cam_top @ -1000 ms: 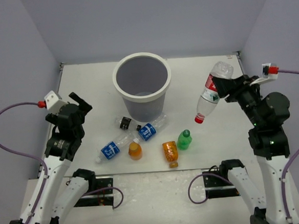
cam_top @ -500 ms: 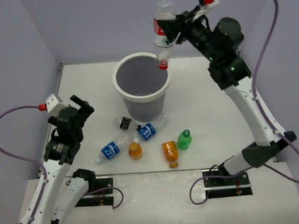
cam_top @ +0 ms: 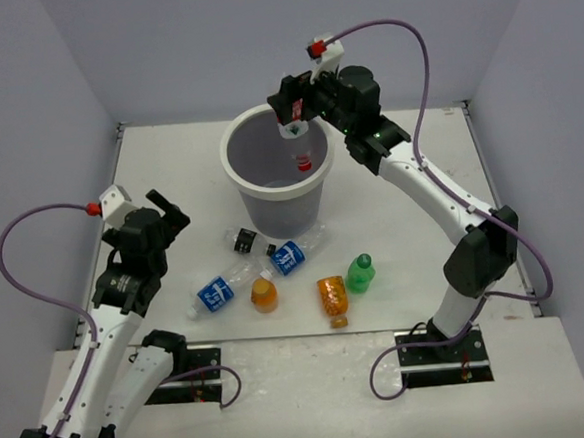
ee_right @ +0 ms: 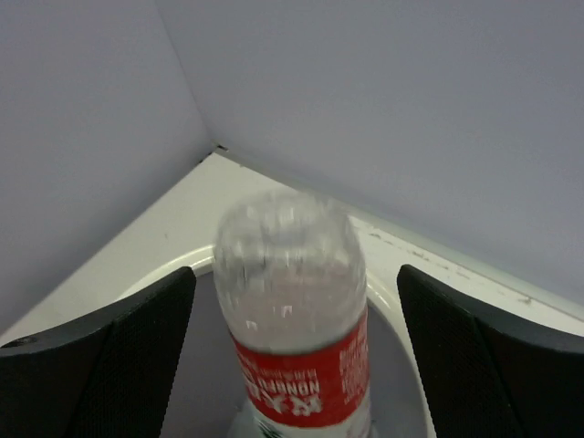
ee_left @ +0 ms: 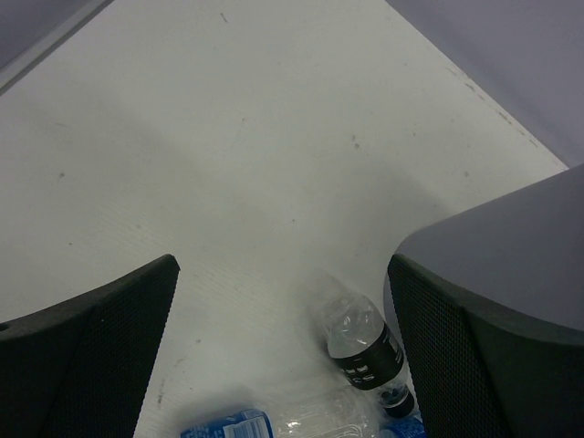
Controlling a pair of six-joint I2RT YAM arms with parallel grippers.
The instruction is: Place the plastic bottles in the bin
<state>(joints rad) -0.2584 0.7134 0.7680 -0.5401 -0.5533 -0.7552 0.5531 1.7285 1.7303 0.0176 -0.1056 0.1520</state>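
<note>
1. The red-white labelled bottle [cam_top: 299,150] is seen cap-down in the mouth of the bin [cam_top: 224,156], just under the right gripper [cam_top: 293,114]. In the wrist view the fingers [ee_right: 100,356] are spread, a gap is shown on each side of the bottle [ee_right: 292,310], and no grip on it is seen.
2. The bottle is placed roughly over the middle of the opening, slightly to the right. The rim could be clipped on the way down, and the bottle could be tipped out onto the table [cam_top: 167,158].
3. The bin could be shoved if the right gripper is drawn back low across the rim, since it is held close above it.
4. Six bottles are left on the table in front of the bin: a dark-labelled bottle [cam_top: 245,240], a blue-labelled bottle [cam_top: 287,256] close beside it, a second blue bottle [cam_top: 217,292], two orange bottles [cam_top: 264,294], and a green bottle [cam_top: 360,273]. The clustered ones could be set rolling when a neighbour is lifted.
5. The right arm is stretched far forward and to the left, its elbow bent and its wrist held over the far rim.
6. The left arm is kept folded over the left of the table. The left gripper [cam_top: 161,213] is spread wide, with nothing between its fingers, and is aimed over the bare table left of the bin.
</note>
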